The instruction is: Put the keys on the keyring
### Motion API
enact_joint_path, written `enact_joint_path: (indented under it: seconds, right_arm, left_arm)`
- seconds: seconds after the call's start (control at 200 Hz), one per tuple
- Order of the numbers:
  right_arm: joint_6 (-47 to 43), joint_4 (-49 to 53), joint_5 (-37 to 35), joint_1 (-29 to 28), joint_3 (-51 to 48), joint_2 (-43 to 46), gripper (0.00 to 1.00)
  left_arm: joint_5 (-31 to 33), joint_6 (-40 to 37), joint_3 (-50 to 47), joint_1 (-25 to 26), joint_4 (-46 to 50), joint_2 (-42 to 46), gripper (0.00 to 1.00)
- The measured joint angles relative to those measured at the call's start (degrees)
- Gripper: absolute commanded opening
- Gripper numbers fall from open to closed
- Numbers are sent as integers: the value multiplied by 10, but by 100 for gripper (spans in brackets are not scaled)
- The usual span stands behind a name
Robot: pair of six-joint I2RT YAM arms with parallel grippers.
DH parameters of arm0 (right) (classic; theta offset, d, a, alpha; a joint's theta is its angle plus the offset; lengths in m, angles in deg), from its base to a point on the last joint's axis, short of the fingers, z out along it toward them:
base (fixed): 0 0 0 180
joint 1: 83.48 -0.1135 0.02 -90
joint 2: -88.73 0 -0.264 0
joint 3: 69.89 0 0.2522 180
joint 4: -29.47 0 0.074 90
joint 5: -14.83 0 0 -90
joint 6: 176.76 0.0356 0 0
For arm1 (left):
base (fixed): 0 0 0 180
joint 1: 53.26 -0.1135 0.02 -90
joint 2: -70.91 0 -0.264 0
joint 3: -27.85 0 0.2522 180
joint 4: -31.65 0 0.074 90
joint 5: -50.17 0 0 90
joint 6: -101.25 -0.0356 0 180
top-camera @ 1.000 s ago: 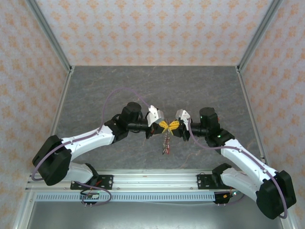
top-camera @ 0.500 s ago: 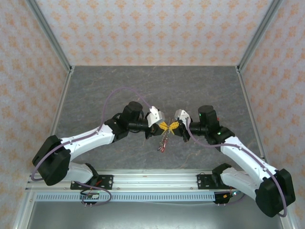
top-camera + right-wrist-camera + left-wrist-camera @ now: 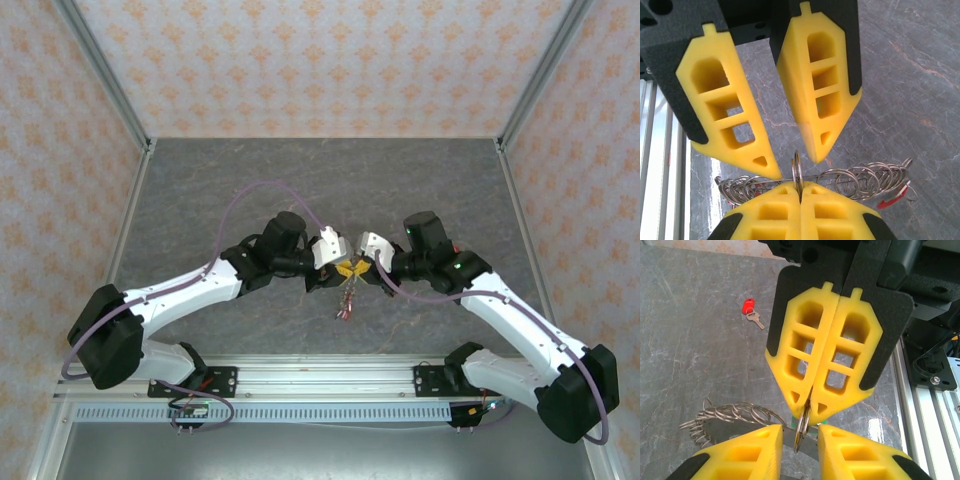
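Observation:
The keyring is a thin wire loop strung with several small steel split rings; it hangs between both grippers above the table, and shows as a dangling bunch. My right gripper is shut on one upright split ring. My left gripper is open, its fingers either side of that ring without touching it. Seen from above, the left gripper and the right gripper meet tip to tip. A red-headed key lies alone on the table. Red bits hang from the bunch.
The grey marbled table lies inside patterned walls. An aluminium rail with both arm bases runs along the near edge. A purple cable loops above the left arm.
Both grippers have closed in on each other above mid-table. The right arm has swung left and further out. The hanging bunch has shifted slightly left with them.

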Motion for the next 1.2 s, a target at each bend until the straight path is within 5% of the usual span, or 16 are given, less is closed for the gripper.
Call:
enact_joint_path:
  seconds: [0.28,0.531,0.796,1.201]
  right_arm:
    - [2,-3,4,-2,1,0,0]
    - [7,-13,4,-1,1,-1,0]
    - [9,-26,-5,-2,-7,3,12]
    - [78,-140,70,34,-78,13,13]
  left_arm:
    - [9,0,0,6,2,0,22]
    - [13,-3,0,6,2,2,0]
    - [17,2,-11,6,-17,6,0]
    - [-7,64,-58,-5,-94,12,0]
